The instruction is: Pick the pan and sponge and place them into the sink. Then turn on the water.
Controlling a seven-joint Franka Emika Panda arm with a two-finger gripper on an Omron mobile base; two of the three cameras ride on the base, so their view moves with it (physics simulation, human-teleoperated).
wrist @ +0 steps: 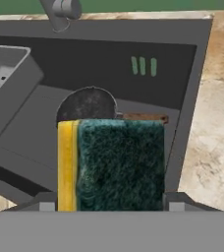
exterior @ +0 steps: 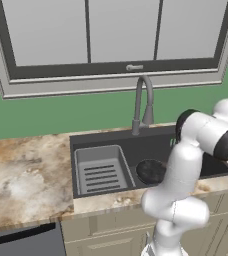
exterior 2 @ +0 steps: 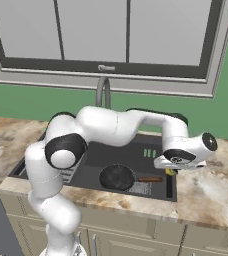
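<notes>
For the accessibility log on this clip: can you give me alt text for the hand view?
The gripper holds the sponge, green scrub face to the camera with a yellow edge on the left, over the right end of the sink. Beyond it the pan lies on the basin floor, with the grey rack insert at left.

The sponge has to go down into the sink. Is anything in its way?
Nothing visible blocks it. The gripper holds the sponge over the sink's right edge. The pan already lies on the basin floor below, so the sponge may land on or beside it.
</notes>
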